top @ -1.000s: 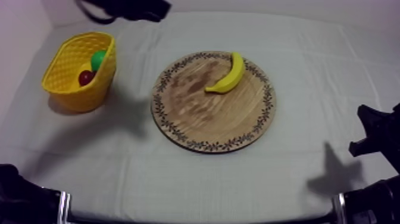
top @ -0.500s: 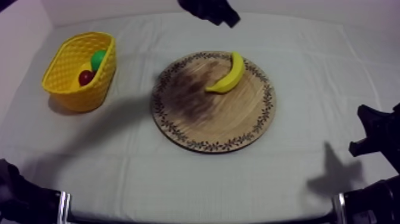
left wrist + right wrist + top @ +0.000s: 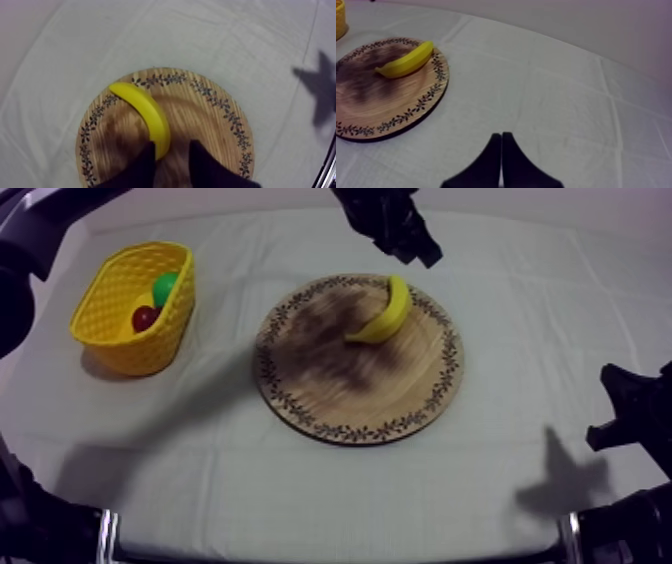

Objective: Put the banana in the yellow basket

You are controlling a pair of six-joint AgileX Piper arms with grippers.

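Left gripper [image 3: 171, 146]: fingers apart, holding nothing, poised over the wooden board [image 3: 220, 150]. Banana [image 3: 145, 112] lies flat on the board near the patterned rim. Its near end is well below the fingers, not in the gap; there is no contact. Right gripper [image 3: 501, 136]: fingers pressed together, empty, low at its own side, well apart from the board.

Yellow basket [image 3: 140, 348] stands left of the board and holds a small red fruit [image 3: 145, 318] and a green fruit [image 3: 166, 287]. Cloth [image 3: 300, 488] is creased, with a pale wall [image 3: 586, 25] behind.
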